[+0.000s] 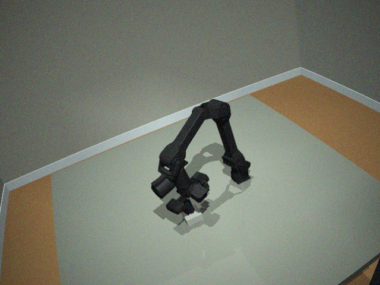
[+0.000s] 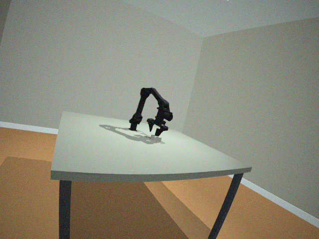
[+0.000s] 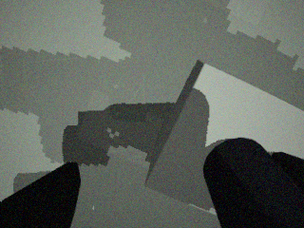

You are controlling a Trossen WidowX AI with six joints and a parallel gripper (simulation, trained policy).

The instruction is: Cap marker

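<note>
Beyond the tabletop's (image 1: 122,239) (image 2: 128,159) (image 3: 47,24) near edge, between its corners, stands the pale holder block (image 1: 193,218) (image 2: 155,139) (image 3: 252,104), marker and cap indiscernible, under the wide-open, downward-pointing gripper (image 1: 196,209) (image 2: 153,133) (image 3: 177,167), the arm (image 1: 188,129) (image 2: 159,98) arching back toward the far edge.

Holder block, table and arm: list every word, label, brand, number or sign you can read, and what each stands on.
None: no lettering, number or sign can be read on the holder block, the table or the arm.
</note>
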